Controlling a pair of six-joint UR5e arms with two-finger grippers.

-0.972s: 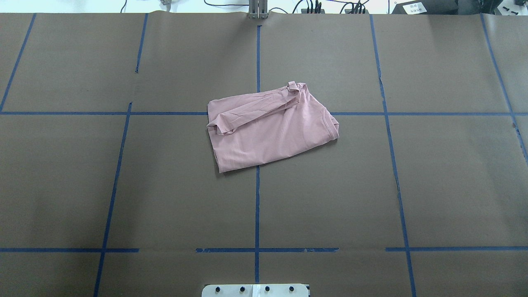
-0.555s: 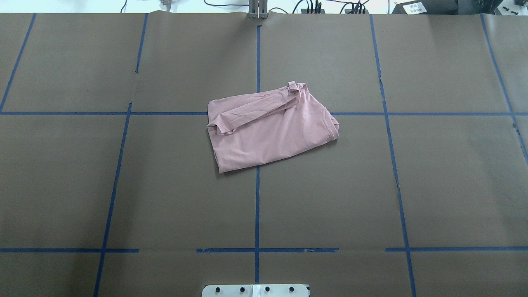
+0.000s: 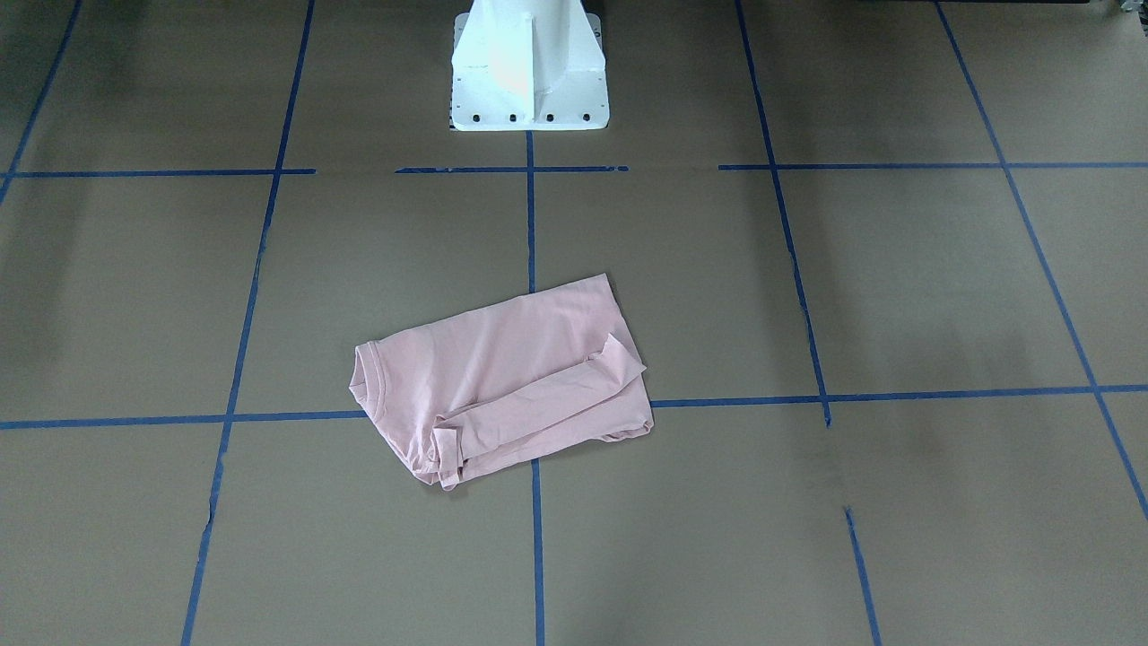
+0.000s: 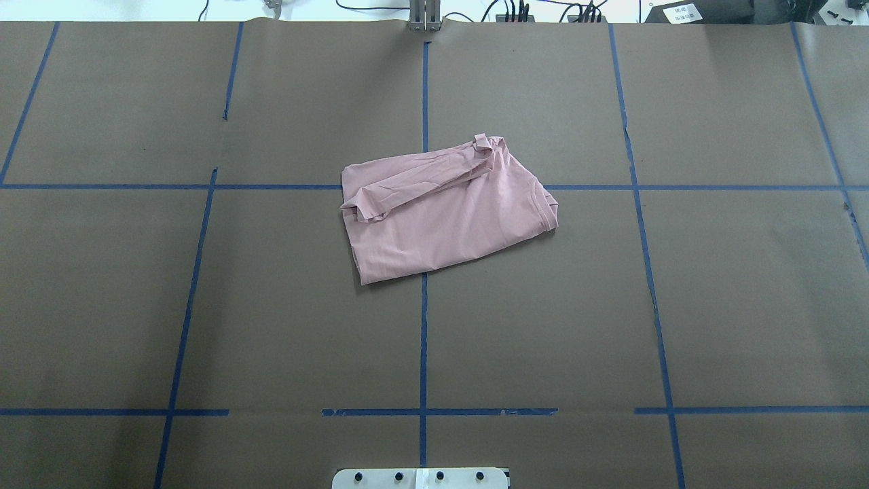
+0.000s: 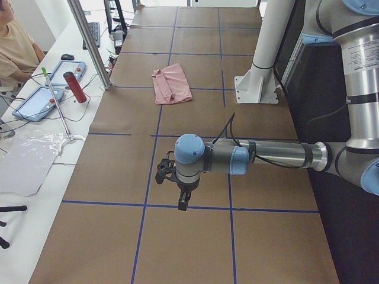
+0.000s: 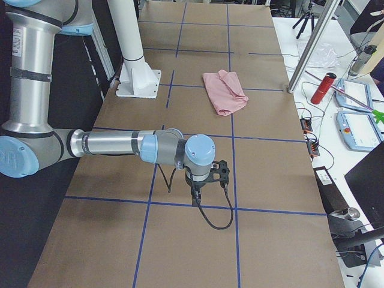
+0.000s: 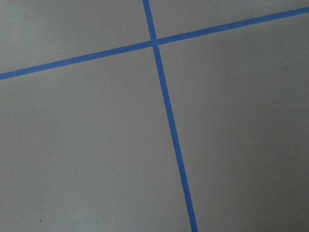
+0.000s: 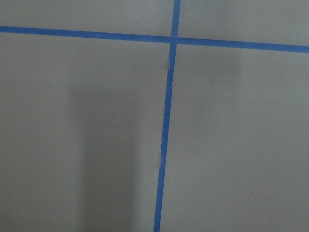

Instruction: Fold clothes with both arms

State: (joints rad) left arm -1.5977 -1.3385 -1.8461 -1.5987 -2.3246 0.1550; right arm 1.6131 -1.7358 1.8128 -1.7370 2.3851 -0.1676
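The pale pink T-shirt (image 4: 448, 217) lies folded in a rough rectangle at the table's middle, one sleeve laid across its far edge. It also shows in the front view (image 3: 502, 377) and in both side views (image 5: 172, 86) (image 6: 225, 93). Its dog print is hidden. My left gripper (image 5: 182, 201) hangs over bare table far from the shirt, seen only in the left side view. My right gripper (image 6: 197, 191) hangs likewise at the other end. I cannot tell whether either is open or shut. Both wrist views show only brown paper and blue tape.
The white pedestal base (image 3: 529, 81) stands at the robot's edge. A metal post (image 5: 89, 41), a red bottle (image 5: 74, 87) and tablets sit along the operators' side, where a person (image 5: 12, 47) is seated. Blue tape lines (image 4: 423, 326) grid the brown table cover.
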